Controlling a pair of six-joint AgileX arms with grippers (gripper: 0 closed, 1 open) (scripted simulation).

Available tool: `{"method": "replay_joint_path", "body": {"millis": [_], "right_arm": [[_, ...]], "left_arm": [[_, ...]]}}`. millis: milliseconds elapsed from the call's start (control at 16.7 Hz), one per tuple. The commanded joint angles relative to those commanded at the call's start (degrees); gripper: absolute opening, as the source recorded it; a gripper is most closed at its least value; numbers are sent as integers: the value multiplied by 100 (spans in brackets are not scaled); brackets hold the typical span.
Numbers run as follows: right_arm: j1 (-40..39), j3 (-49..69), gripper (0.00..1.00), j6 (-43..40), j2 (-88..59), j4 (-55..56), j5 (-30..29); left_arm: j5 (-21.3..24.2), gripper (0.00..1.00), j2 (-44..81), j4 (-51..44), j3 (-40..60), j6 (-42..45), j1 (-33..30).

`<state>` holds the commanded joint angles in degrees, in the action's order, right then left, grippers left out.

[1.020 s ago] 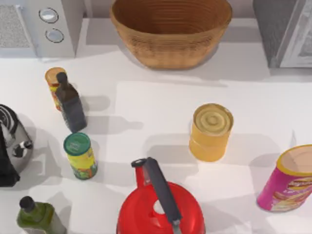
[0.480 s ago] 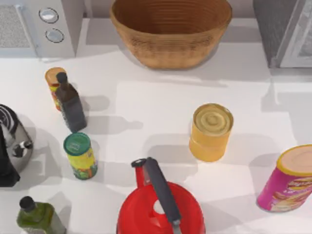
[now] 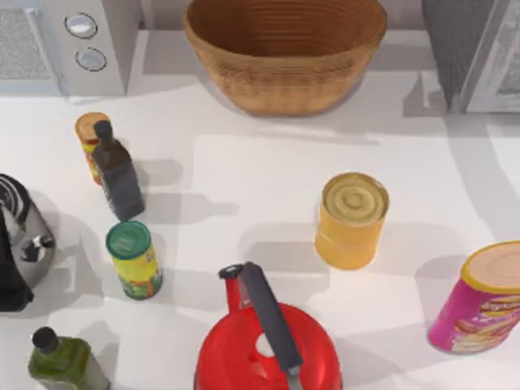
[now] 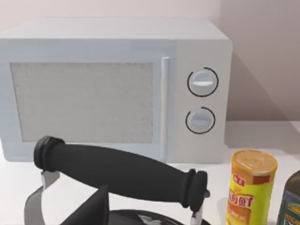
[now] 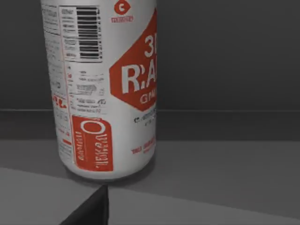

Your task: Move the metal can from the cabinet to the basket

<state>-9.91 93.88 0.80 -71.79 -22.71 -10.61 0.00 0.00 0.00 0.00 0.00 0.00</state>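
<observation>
The metal can [image 5: 105, 89], silver-white with red markings and a barcode, stands upright on the dark floor of the cabinet [image 5: 225, 56], close in front of the right wrist camera. A dark part of my right gripper [image 5: 89, 208] shows just short of the can, apart from it. From above, the cabinet [image 3: 471, 49] stands at the back right and the tan wicker basket [image 3: 284, 81] at the back middle. My left gripper [image 3: 10, 280] is parked at the left edge over a steel kettle [image 3: 28, 236].
A microwave [image 3: 73, 41] stands at the back left. On the table are a yellow tin [image 3: 352, 219], a red kettle [image 3: 268, 341], a pink tube [image 3: 479, 296], a green-lidded can [image 3: 134, 260], a dark bottle [image 3: 118, 175], an orange can [image 3: 88, 134] and a green bottle [image 3: 61, 361].
A shadow on the table's right side has slid back toward the cabinet. The objects on the table and the left arm have stayed put.
</observation>
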Motion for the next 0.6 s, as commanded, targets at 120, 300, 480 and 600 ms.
{"method": "replay_joint_path", "body": {"millis": [120, 300, 480, 600], "right_arm": [[-46, 418, 100, 7, -300, -86, -46], [-67, 592, 100, 10, -425, -121, -66], [-42, 578, 100, 9, -404, -112, -60], [-131, 669, 100, 8, -497, -77, -152]], "left_arm": [[0, 100, 0, 0, 0, 0, 0], [0, 100, 0, 0, 0, 0, 0], [0, 100, 0, 0, 0, 0, 0], [0, 100, 0, 0, 0, 0, 0]]}}
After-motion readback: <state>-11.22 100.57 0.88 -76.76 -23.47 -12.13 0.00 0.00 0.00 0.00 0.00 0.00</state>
